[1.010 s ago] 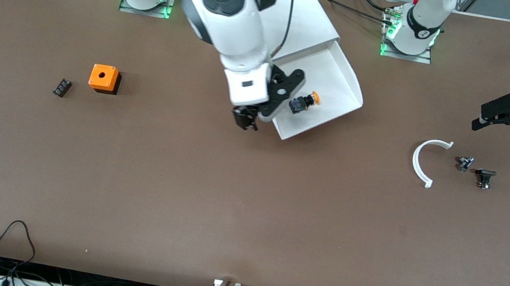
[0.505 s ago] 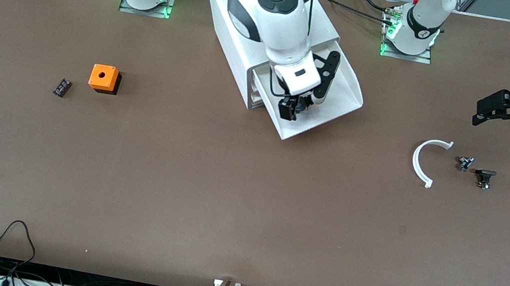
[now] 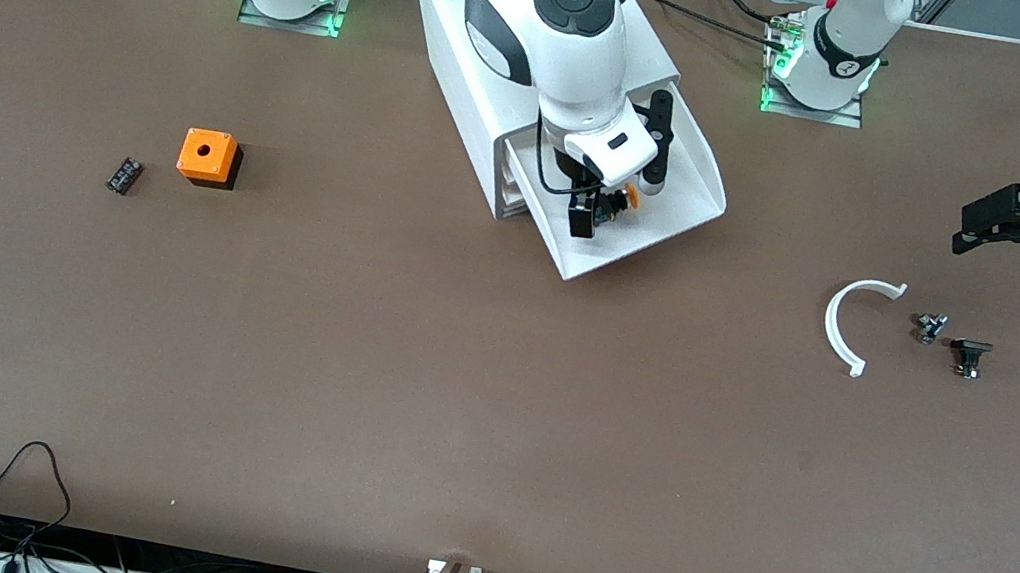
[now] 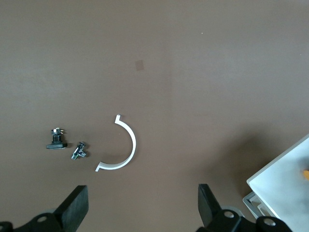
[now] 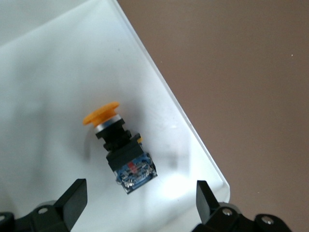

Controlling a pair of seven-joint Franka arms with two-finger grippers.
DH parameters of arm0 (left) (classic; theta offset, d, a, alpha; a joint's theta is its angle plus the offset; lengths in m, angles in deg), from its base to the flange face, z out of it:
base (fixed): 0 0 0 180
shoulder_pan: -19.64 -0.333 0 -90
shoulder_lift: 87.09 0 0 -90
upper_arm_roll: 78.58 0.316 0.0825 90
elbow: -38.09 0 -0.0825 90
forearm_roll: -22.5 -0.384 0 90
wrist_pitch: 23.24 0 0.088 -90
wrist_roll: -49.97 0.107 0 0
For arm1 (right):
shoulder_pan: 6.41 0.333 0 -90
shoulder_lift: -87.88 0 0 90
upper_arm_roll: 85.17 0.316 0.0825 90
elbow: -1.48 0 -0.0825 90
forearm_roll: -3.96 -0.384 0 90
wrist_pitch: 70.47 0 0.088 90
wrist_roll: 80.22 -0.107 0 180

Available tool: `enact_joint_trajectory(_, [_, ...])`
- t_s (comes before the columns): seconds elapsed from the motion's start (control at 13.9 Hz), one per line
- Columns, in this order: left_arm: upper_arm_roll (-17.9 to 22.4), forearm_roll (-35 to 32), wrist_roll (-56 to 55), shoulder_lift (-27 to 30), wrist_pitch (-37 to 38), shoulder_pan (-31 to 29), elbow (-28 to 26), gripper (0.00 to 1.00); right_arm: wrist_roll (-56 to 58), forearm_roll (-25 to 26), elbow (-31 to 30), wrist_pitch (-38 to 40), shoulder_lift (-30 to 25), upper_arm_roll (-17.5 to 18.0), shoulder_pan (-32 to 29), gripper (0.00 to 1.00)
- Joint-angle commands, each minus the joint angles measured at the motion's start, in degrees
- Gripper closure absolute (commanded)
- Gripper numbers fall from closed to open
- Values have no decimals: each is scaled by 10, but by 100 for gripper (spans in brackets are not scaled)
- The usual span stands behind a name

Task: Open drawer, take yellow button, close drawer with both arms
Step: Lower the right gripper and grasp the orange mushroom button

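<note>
The drawer [image 3: 690, 167], the uppermost tray of the white cabinet [image 3: 468, 27], stands pulled out. The button [image 3: 622, 200], black-bodied with an orange cap, lies on its side in the drawer, close to the front rim. My right gripper [image 3: 594, 213] hangs open just above the button. In the right wrist view the button [image 5: 119, 145] lies on the drawer floor [image 5: 43, 87], and the open right gripper [image 5: 140, 203] has a finger on either side of the button's blue end. My left gripper [image 3: 1007, 245] is open and empty over the table at the left arm's end, also seen in the left wrist view [image 4: 141, 210].
An orange cube with a hole [image 3: 208, 156] and a small black part [image 3: 123, 174] lie toward the right arm's end. A white arc [image 3: 848, 322] and two small black parts [image 3: 929, 327] [image 3: 969, 355] lie under the left gripper's area. Two lower drawers [image 3: 512, 194] are shut.
My right gripper has swung from beside the drawer's front corner to over the drawer and come down above the button. The left arm has shifted slightly. The button has not moved.
</note>
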Motion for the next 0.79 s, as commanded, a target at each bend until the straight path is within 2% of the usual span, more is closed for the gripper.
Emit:
enact_joint_trajectory(0.0, [-4,-11,-4,-4,6,0,8,0,54,33,10,13,3,-5,5,0])
enact_joint_trajectory(0.72, [-2,-11,-3,-5,7,0,8,0,61,30,11,-12,39,-2,18,0])
